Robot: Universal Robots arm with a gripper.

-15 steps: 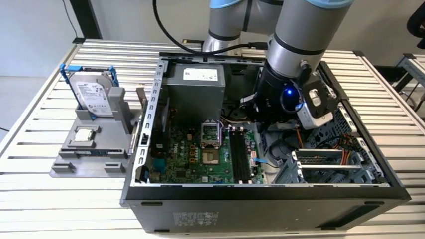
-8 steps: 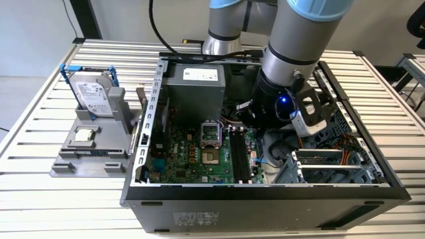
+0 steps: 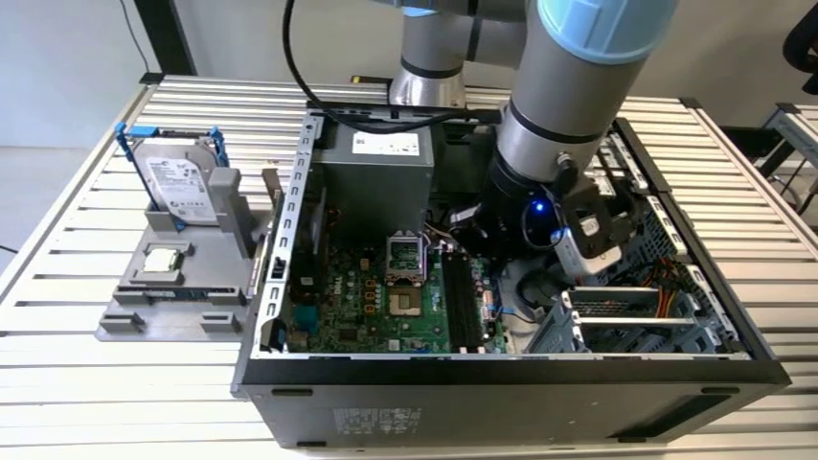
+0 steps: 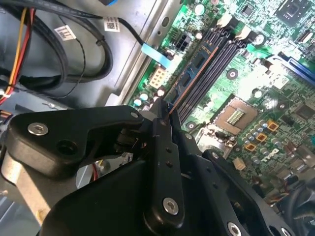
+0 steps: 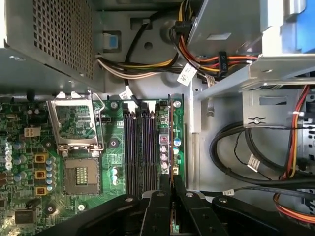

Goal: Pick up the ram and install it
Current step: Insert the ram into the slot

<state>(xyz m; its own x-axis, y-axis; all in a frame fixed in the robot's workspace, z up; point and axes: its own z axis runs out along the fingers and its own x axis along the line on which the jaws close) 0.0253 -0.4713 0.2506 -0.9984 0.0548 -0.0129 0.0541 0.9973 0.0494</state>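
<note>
The gripper (image 5: 172,192) pinches the ram (image 5: 171,142) (edge-on) over the slots (image 5: 140,147), centre of the first wrist view.

Matt black plastic jaws, glossy blue ram (image 5: 171,142), bare-metal PC case (image 3: 511,369).

Silver arm (image 3: 562,115), blue caps, black screwed jaws.

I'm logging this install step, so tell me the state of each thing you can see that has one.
ram: held on edge by the gripper, lined up over the slot nearest the case wall.
gripper: shut on the ram.
memory slots: three beside the ram unfilled.
processor socket: uncovered, its retention frame flipped up.
computer case: side off, insides exposed.
hard drive: standing upright in its blue frame on the grey stand.
</note>
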